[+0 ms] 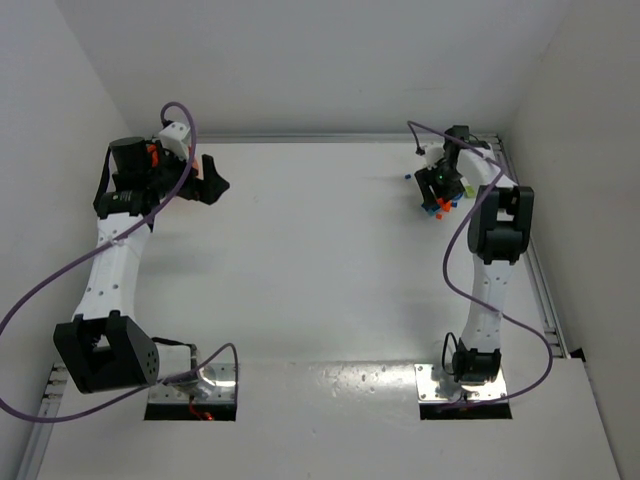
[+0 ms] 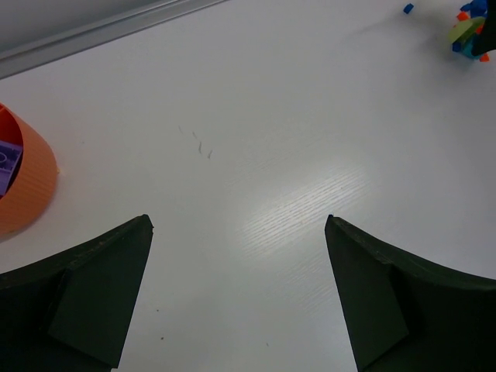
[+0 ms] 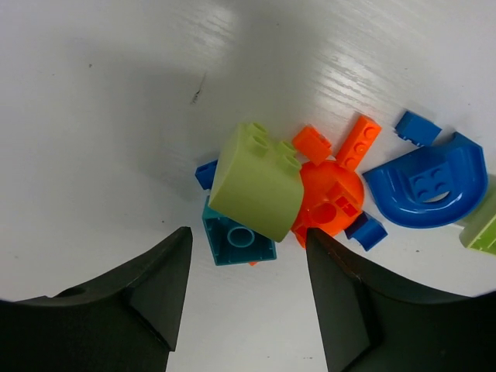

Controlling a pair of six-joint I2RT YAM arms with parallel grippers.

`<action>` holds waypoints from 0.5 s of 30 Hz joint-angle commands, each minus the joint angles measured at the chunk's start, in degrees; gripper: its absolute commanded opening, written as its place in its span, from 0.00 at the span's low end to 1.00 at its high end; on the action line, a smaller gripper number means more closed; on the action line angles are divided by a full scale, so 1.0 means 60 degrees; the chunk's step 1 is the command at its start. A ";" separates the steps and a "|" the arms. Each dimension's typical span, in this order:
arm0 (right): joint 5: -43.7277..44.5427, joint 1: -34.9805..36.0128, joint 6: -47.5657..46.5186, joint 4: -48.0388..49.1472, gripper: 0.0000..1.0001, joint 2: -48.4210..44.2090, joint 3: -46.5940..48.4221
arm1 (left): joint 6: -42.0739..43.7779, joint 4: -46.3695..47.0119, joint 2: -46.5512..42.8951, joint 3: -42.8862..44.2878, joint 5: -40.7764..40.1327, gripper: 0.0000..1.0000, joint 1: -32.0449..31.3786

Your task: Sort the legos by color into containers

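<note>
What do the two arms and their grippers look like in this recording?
Both the left arm and right arm have white tubular links joined by bulky black joint housings. A loose purple cable loops along each. The left gripper and right gripper carry dark, matte, wedge-shaped fingers. Each arm is bolted to a silver base plate.
</note>
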 commanded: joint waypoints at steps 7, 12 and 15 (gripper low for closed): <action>-0.0201 0.0116 0.0168 -0.0003 0.61 0.0022 0.0085 | -0.0140 0.0208 0.0026 0.0331 0.0389 1.00 -0.0086; -0.0201 0.0204 0.0168 -0.0002 0.58 0.0111 0.0085 | -0.0140 0.0208 0.0114 0.0331 0.0389 1.00 -0.0086; -0.0201 0.0204 0.0168 -0.0002 0.55 0.0111 -0.0003 | -0.0140 0.0208 0.0114 0.0331 0.0389 1.00 -0.0086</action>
